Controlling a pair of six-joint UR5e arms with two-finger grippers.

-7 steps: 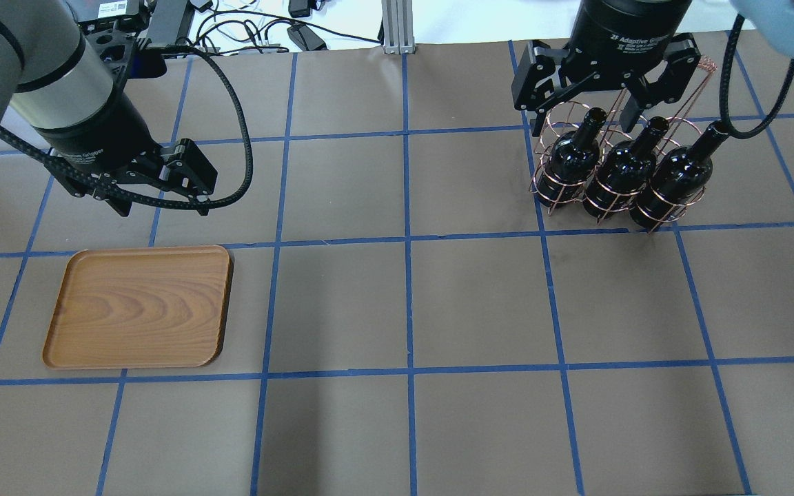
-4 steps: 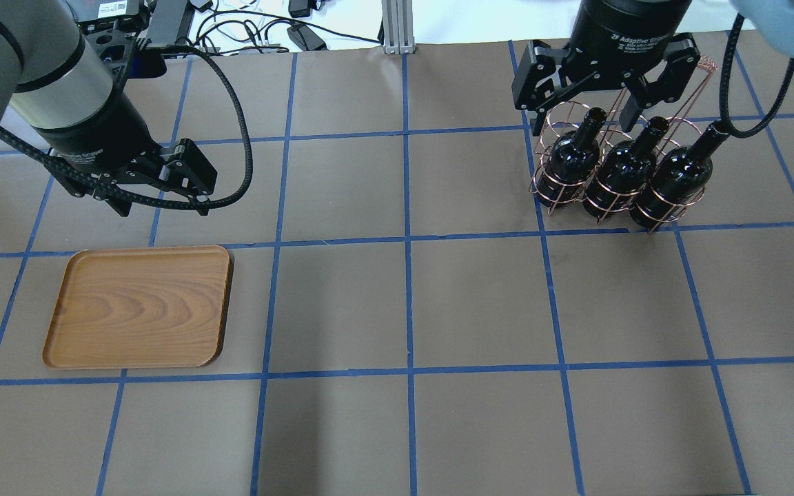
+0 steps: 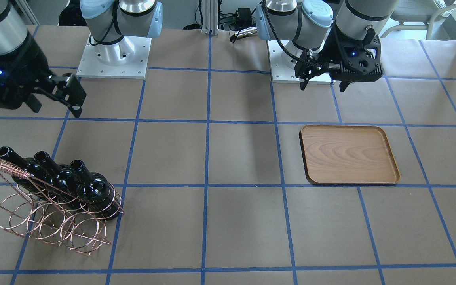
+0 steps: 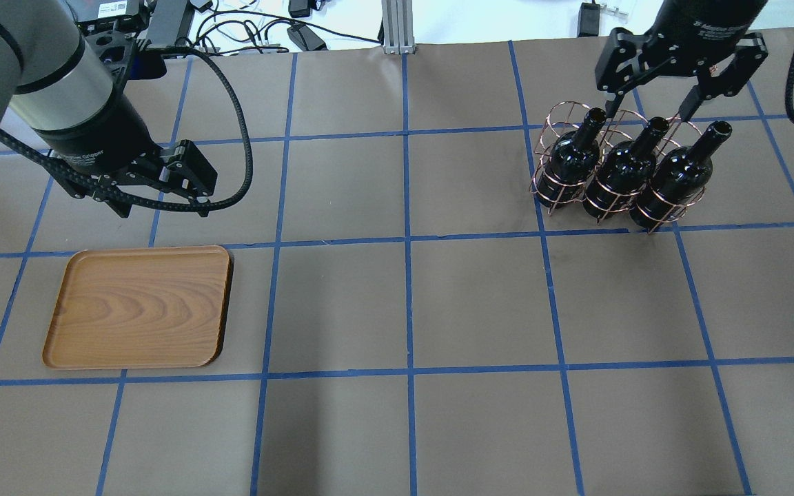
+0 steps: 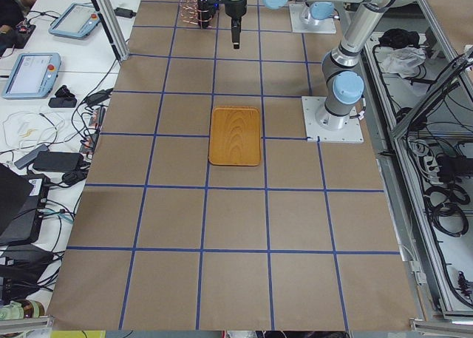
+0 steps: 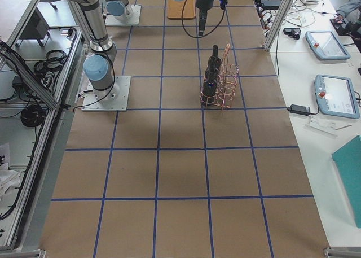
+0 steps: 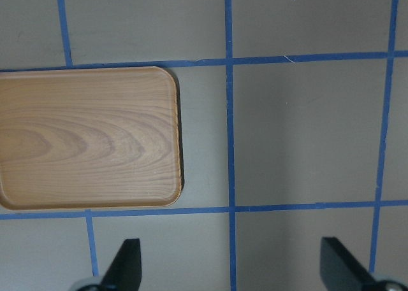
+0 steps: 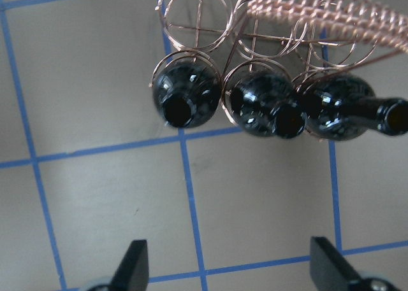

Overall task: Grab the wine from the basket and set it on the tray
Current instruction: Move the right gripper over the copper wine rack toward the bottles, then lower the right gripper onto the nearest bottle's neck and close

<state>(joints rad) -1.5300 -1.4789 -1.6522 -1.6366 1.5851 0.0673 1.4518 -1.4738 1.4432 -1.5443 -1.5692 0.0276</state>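
Right gripper [image 4: 645, 114] hangs wide open and empty above the basket [image 3: 54, 223]; left gripper [image 4: 161, 196] gapes too, near the tray [image 4: 138, 306]. All 3 wine bottles [image 4: 623, 169] stand in the basket's robot-side row, well apart from the tray across the table [image 4: 411, 303].

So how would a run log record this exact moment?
wine bottles: three, all in basket | tray: holds nothing | right hand: open, hovering by basket | left hand: open, near tray

Right gripper [image 4: 648, 111] has shifted rightward beside the basket [image 4: 554, 118]
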